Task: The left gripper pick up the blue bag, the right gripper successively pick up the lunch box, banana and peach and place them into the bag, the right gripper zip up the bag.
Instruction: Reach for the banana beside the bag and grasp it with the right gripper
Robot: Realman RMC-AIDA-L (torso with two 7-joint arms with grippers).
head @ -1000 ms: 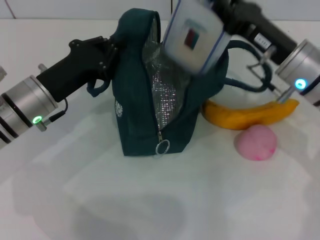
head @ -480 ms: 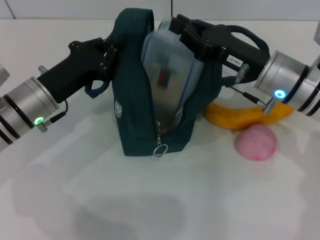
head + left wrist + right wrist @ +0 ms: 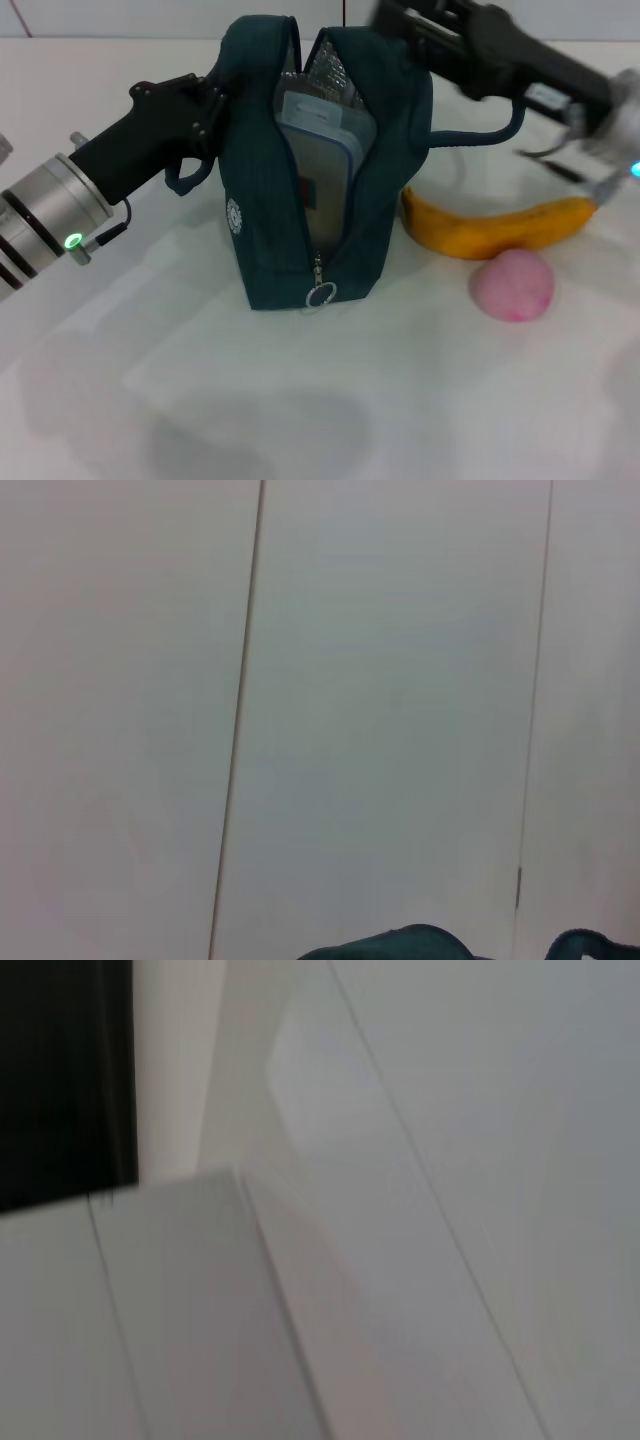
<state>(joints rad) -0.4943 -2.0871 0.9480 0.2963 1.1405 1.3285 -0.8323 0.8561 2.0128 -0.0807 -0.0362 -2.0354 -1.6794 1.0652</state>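
Observation:
The blue bag (image 3: 258,200) stands upright on the white table with its zip gaping open. My left gripper (image 3: 212,100) is shut on the bag's upper left side by a handle. Inside the opening, the lunch box (image 3: 320,150) stands on edge, its blue rim and label showing. My right gripper (image 3: 405,22) hovers, blurred, just above the bag's top right corner, holding nothing. Right of the bag lies the banana (image 3: 490,228), and the pink peach (image 3: 512,284) rests in front of it. A sliver of the bag (image 3: 400,945) shows in the left wrist view.
The ring zip pull (image 3: 321,294) hangs at the bottom front of the opening. A loop handle (image 3: 480,135) of the bag trails toward the banana. The right wrist view shows only pale wall panels and a dark strip.
The lunch box has dropped from above the bag down into it. The right gripper let go of it and drew back up and to the right. The left gripper kept its hold.

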